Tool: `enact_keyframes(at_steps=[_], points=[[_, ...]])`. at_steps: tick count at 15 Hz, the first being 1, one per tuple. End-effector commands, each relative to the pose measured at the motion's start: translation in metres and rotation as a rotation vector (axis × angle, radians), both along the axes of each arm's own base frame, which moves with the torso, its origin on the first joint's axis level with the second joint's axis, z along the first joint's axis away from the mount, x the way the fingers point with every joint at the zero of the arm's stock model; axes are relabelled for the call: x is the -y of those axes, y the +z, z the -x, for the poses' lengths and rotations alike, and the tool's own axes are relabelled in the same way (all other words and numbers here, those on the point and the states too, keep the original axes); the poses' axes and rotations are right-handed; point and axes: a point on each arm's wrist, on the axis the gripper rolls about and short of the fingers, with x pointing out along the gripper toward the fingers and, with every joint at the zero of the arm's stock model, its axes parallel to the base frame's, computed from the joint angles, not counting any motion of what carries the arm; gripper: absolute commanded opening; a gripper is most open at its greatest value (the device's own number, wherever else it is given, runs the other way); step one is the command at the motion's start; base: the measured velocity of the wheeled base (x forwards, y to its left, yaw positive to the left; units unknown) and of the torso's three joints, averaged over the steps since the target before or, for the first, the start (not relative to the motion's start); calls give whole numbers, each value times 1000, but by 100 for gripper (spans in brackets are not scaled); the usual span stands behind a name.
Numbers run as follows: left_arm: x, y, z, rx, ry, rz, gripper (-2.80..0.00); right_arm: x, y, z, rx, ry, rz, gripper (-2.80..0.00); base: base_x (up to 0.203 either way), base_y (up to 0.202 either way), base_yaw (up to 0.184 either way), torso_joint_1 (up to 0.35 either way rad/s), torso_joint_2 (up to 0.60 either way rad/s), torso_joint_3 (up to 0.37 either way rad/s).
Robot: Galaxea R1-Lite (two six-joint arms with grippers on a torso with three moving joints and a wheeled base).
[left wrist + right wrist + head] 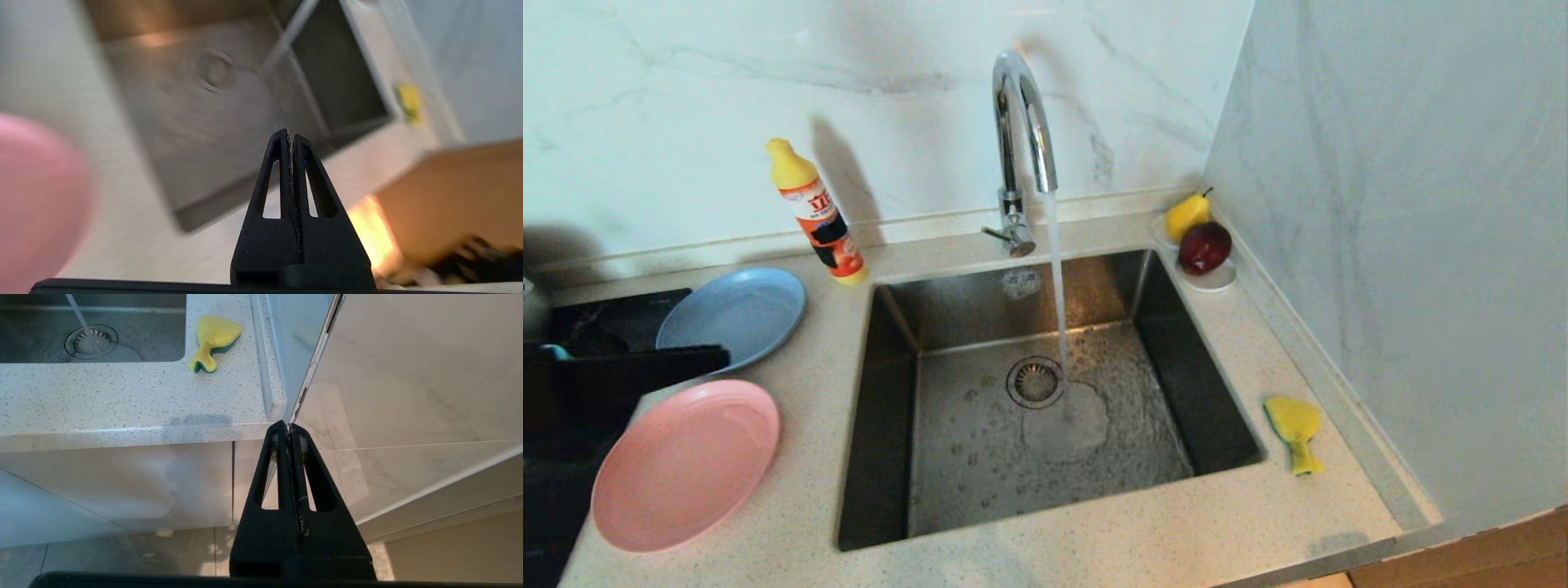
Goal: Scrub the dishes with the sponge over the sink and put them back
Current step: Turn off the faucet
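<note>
Sponge (pixel 1294 431) lies on counter (pixel 1143 531) right of sink (pixel 1045 392); tap (pixel 1023 147) running. Pink plate (pixel 686 464), blue plate (pixel 734 314) lie on the counter left of sink. Left gripper (pixel 290 136) and right gripper (pixel 289 428): fingers together, empty.

A dark arm (pixel 613 384) at the head view's left edge covers part of the near rim of the blue plate (pixel 739 314). A teal sliver (pixel 554 351) behind the arm is too small to identify. The left wrist view is blurred: the pink plate is cut off at the edge, the sponge (pixel 410 102) is only a yellow smear, and the sink (pixel 196 122) lacks detail. The bottle's (pixel 818 216) label cannot be read.
</note>
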Motion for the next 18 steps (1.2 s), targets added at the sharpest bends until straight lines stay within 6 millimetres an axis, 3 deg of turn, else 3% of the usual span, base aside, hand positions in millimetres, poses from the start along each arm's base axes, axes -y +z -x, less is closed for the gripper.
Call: enact_keyframes(at_steps=[1, 6, 10, 18], points=[[4, -27, -75, -186, -79, 39, -280, 0, 0, 0, -2, 1, 0, -280, 0, 0, 0, 0, 0, 0], [30, -64, -136, -258, -194, 54, -280, 0, 0, 0, -2, 1, 0, -280, 0, 0, 0, 0, 0, 0], [43, -86, -167, -282, -216, 66, -280, 0, 0, 0, -2, 1, 0, -280, 0, 0, 0, 0, 0, 0], [50, -110, -215, -239, -188, 172, -280, 0, 0, 0, -2, 1, 0, -280, 0, 0, 0, 0, 0, 0]])
